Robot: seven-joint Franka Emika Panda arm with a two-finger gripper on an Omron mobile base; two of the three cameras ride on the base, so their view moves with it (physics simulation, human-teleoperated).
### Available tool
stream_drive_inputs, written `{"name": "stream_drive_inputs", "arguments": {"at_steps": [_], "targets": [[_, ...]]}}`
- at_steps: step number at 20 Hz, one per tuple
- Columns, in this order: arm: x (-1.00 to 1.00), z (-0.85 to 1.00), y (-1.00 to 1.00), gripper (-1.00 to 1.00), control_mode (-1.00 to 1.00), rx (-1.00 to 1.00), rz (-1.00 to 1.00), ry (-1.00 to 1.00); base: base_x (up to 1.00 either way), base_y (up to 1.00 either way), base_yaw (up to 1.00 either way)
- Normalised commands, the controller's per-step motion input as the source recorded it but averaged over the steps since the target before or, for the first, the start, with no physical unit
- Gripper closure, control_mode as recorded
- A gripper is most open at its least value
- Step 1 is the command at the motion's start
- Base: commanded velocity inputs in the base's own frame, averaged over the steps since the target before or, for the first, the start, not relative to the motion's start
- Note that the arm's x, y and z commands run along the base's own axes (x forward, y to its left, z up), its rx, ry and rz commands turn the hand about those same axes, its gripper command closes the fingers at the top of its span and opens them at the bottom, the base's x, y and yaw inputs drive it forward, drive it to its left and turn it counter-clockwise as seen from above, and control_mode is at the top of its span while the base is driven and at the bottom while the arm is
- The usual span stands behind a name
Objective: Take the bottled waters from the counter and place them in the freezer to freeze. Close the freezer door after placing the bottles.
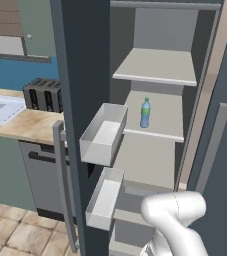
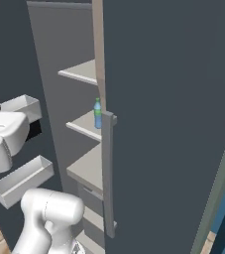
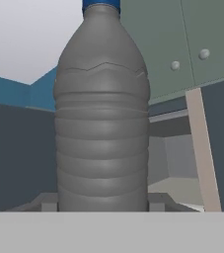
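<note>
Your freezer (image 1: 160, 75) stands open in front of the base, pale grey shelves stepping down inside the dark slate body. The blue bottle (image 1: 145, 113) with the green cap is upright on the second shelf from the top, toward the front edge, nothing beside it. From the right base view you catch the same bottle just past the edge of the plain door's long grey handle (image 2: 107, 173).

The freezer door (image 1: 82, 100) is swung out to the left, inner side facing you, two white bins (image 1: 103, 136) one above the other on it. Its own long handle (image 1: 64, 185) runs down the outer edge.

Beyond the door, the counter (image 1: 30, 125) carries a dark toaster (image 1: 42, 94) against the blue wall, with the sink basin (image 1: 0, 110) to its left.

In the hand view the grey bottle (image 3: 102, 118) sits upright and very close, between the two dark finger tips (image 3: 155, 201) at its base. Your gripper (image 3: 102, 205) is closed narrow on it; the grey bottle is held. Its cap reads blue at the top edge of that view. Behind the bottle you see grey-green wall cabinets with round knobs (image 3: 175, 65) and part of the freezer's beige door seal (image 3: 202, 148).

The white arm (image 1: 177, 220) bends low at the bottom of both base views.
</note>
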Motion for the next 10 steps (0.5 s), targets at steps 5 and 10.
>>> {"name": "stream_drive_inputs", "arguments": {"at_steps": [5,10], "targets": [[0.13,0.00,0.07,1.00,-1.00,0.00,-0.01,0.00,0.02,0.00,0.00],[0.30,0.00,0.28,1.00,-1.00,-0.01,-0.07,0.00,0.00,0.00,0.00]]}}
